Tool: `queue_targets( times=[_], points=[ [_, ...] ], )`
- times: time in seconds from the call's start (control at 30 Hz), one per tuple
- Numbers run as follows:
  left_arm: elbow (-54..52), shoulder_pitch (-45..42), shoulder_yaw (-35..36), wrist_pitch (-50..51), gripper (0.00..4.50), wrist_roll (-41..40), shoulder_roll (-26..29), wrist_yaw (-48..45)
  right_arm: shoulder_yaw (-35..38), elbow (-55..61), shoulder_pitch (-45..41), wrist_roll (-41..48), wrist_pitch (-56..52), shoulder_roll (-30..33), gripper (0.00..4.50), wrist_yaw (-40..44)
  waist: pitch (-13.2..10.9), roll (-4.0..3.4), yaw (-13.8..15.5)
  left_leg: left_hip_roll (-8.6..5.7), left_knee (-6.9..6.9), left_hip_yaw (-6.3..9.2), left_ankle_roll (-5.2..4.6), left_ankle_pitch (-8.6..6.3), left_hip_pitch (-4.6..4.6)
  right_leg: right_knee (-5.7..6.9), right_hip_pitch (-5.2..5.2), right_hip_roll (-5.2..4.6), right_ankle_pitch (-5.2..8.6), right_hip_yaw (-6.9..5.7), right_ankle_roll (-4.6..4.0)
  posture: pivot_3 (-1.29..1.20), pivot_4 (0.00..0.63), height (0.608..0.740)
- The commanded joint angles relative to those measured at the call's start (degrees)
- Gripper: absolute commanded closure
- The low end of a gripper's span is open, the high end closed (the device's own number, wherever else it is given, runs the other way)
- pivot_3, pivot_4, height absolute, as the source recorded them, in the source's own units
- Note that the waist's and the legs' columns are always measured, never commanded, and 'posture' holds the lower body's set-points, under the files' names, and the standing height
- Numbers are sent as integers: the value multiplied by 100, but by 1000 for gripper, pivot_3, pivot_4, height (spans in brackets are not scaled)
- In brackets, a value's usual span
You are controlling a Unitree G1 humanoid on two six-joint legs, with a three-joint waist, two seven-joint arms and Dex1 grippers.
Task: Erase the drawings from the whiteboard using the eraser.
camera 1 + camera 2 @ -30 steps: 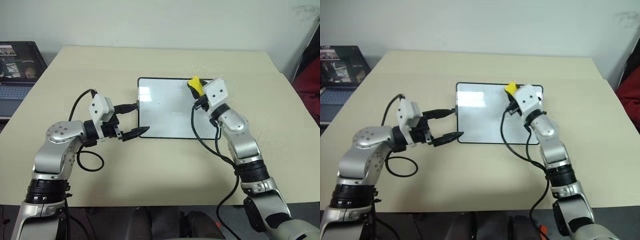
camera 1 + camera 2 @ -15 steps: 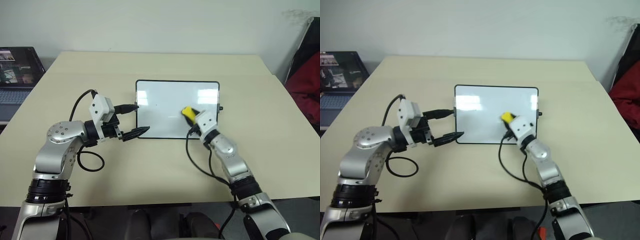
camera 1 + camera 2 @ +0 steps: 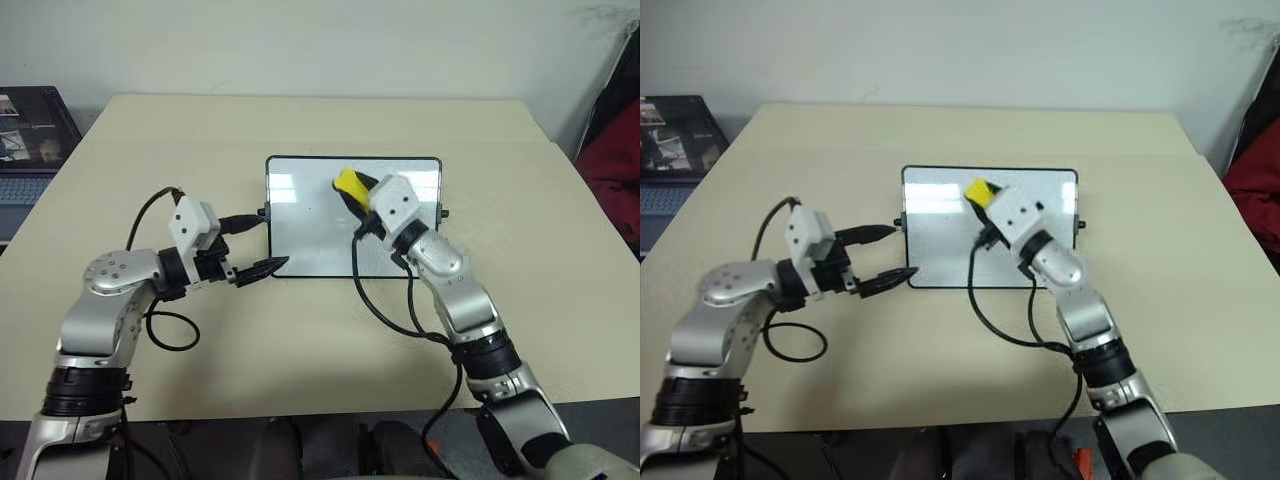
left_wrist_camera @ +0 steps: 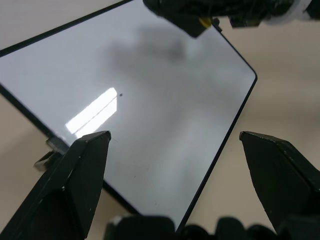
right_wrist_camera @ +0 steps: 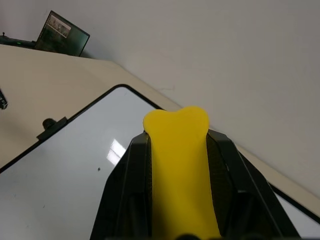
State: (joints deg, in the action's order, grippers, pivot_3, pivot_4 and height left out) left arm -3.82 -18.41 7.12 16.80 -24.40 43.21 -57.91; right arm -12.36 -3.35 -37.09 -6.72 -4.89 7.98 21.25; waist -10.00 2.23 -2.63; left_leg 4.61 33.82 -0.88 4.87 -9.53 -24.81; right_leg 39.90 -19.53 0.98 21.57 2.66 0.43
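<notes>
The whiteboard [image 3: 310, 240] lies flat in the middle of the table. My right gripper [image 3: 358, 193] is shut on the yellow eraser [image 3: 346, 181], which sits over the board's far middle part. In the right wrist view the eraser [image 5: 179, 165] stands between the two black fingers [image 5: 125, 190]. My left gripper [image 3: 275, 238] is open at the board's left short side, one finger on each side of that edge. The drawings are out of view; the board's face [image 4: 165, 95] is white apart from a tiny dark speck [image 4: 121, 94].
The beige table [image 3: 300, 340] runs wide on all sides of the board. A laptop [image 3: 25, 140] stands off the table's far left. A dark red bag [image 3: 612, 150] sits beyond the right edge. Black cables [image 3: 375, 305] hang from both wrists.
My right gripper carried the eraser from the board's far right corner down to its near middle, then up and left to the far middle. The left gripper stayed open at the left edge.
</notes>
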Motion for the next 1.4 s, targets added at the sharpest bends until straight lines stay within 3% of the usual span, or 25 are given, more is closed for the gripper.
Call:
queue_targets(
  times=[0.03,0.17,0.3,0.57,0.77,0.97,1.17,1.4],
  points=[
    [-52,66,319,-97,0,74,167,141,60,-713,-521,-105,219,-44,3378,-168,-1,-1,5,-1,0,-2,-3,-2,0,-2,0,-1,0,1,0,0,150,740],
    [191,219,496,-289,0,360,412,260,64,-2186,-1088,-205,622,-263,3378,-530,-1,-2,-20,-1,5,-6,-9,-4,3,7,-3,-3,0,5,-1,0,150,740],
    [225,242,517,-319,0,380,465,256,-121,-2932,-1263,-316,996,-456,3378,-605,-1,-1,-25,1,5,-4,-9,-4,3,10,-3,-3,0,2,-1,0,150,740],
    [173,220,470,-299,0,351,408,245,-746,-3275,-1041,-785,1196,-586,3378,-287,0,0,-29,2,10,3,-9,-4,6,31,-3,-3,-1,-4,-2,0,150,740],
    [199,125,391,-301,0,337,372,182,-1052,-3142,-720,-923,273,-470,3378,368,4,5,-27,0,17,4,-13,0,26,54,11,-4,0,-3,-1,0,150,740],
    [274,8,323,-322,0,346,318,136,-784,-1684,-574,-408,-485,-556,3378,915,2,3,-14,1,17,5,-19,5,84,67,45,-6,4,-1,7,0,150,740],
    [292,-125,338,-338,0,237,121,88,-292,291,-483,347,-1616,-591,3378,1161,1,2,37,1,19,10,-17,8,3,85,-30,-4,0,0,-1,0,150,740],
    [-439,-32,247,79,0,-331,-54,-185,330,2374,345,924,-3183,153,3378,1225,1,3,90,1,11,-4,-11,4,-13,45,-34,-4,4,1,5,0,150,740]
  ],
)
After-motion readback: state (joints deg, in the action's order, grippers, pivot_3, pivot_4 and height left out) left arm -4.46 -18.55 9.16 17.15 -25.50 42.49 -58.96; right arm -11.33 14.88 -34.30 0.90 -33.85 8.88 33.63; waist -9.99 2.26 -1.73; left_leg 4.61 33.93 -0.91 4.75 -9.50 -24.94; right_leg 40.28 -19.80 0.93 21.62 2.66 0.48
